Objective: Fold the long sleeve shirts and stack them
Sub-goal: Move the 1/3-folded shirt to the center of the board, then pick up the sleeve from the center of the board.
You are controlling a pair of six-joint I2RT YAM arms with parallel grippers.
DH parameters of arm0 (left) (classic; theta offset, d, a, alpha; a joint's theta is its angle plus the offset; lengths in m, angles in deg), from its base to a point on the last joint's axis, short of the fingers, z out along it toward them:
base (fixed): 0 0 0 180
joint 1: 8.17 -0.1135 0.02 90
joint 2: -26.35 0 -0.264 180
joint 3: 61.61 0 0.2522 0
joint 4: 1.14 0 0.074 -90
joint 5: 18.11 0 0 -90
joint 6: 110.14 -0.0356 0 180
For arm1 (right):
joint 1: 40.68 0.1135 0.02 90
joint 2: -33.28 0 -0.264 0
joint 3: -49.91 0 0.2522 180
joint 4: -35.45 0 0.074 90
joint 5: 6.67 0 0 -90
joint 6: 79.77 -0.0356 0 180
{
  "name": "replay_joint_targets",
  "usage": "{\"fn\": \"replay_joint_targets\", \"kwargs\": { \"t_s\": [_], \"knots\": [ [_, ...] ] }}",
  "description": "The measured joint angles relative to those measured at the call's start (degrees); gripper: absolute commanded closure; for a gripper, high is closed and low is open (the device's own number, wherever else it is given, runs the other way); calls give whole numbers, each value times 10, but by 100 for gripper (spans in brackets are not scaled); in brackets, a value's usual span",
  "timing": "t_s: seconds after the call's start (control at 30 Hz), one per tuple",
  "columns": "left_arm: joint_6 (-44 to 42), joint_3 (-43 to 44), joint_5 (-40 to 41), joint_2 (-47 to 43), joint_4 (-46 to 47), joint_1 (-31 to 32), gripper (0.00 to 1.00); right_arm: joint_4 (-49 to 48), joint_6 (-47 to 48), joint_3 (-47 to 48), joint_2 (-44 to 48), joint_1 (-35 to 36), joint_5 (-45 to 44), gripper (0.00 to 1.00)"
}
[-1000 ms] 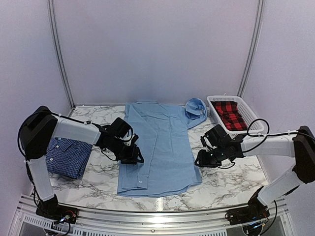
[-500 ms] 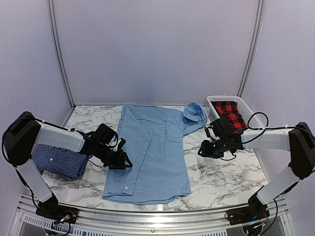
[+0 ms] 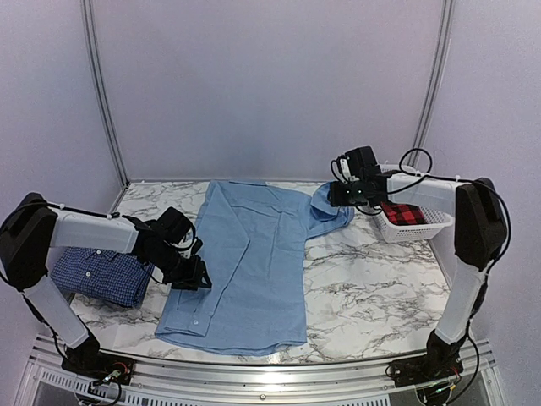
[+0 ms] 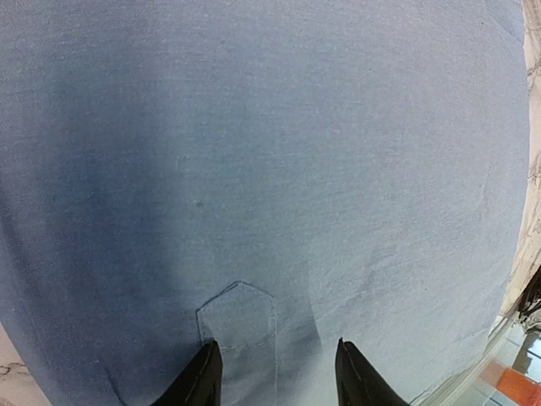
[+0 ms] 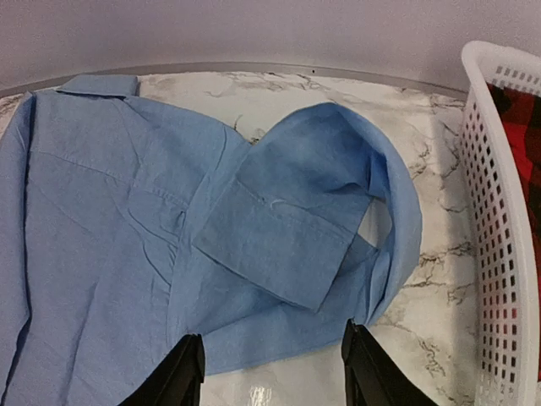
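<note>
Bench [image 3: 380, 279], marbled, carried the blue shirt [image 3: 254, 254] spread flat at its middle, skewed, hem toward the near left. Collar [image 5: 97, 85] lay at the far edge. One sleeve [image 5: 338, 169] looped back on itself at the shirt's far right, cuff [image 5: 275, 245] lying on top. The other sleeve lay folded down along the shirt's left side.

Check shirt [image 3: 97, 275] sat folded at the near left, its far part hidden behind the left arm.

Left claw [image 3: 193, 276] was low at the blue shirt's left edge. In the wrist view its fingers [image 4: 203, 376] stood moderately apart with flat cloth showing between them, nothing pinched. Whether the tips touched the cloth could not be told. Cloth filled nearly all of that view.

Right claw [image 3: 336, 196] hung over the looped sleeve, just beside the basket [image 3: 418, 228], jaws moderately apart and holding nothing.

Basket was white mesh, cut off at the right of the wrist view. Plaid cloth [image 3: 404, 213], red and black, lay inside, partly hidden by the right arm.
</note>
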State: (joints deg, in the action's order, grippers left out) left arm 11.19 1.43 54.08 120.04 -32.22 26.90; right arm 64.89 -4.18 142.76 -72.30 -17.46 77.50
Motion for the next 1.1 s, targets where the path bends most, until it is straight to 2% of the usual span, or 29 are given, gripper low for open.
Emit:
{"fn": "replay_joint_targets", "kwargs": {
  "t_s": [0.27, 0.43, 0.53, 0.8, 0.9, 1.1],
  "knots": [
    [-10, 54, 19, -15, -49, 6, 51, 9, 89, 157, -145, 9, -14, 28],
    [-10, 81, 30, -18, -53, 24, 51, 30, 104, 227, -206, 34, -45, 25],
    [-10, 94, 38, -18, -56, 38, 51, 41, 101, 243, -225, 42, -66, 27],
    [-9, 124, 64, -18, -62, 87, 51, 74, 84, 253, -261, 41, -100, 44],
    [-7, 128, 74, -17, -64, 104, 51, 84, 80, 254, -265, 36, -102, 54],
    [-3, 159, 101, 7, -68, 156, 51, 93, 74, 280, -271, 27, -102, 91]
  ]
}}
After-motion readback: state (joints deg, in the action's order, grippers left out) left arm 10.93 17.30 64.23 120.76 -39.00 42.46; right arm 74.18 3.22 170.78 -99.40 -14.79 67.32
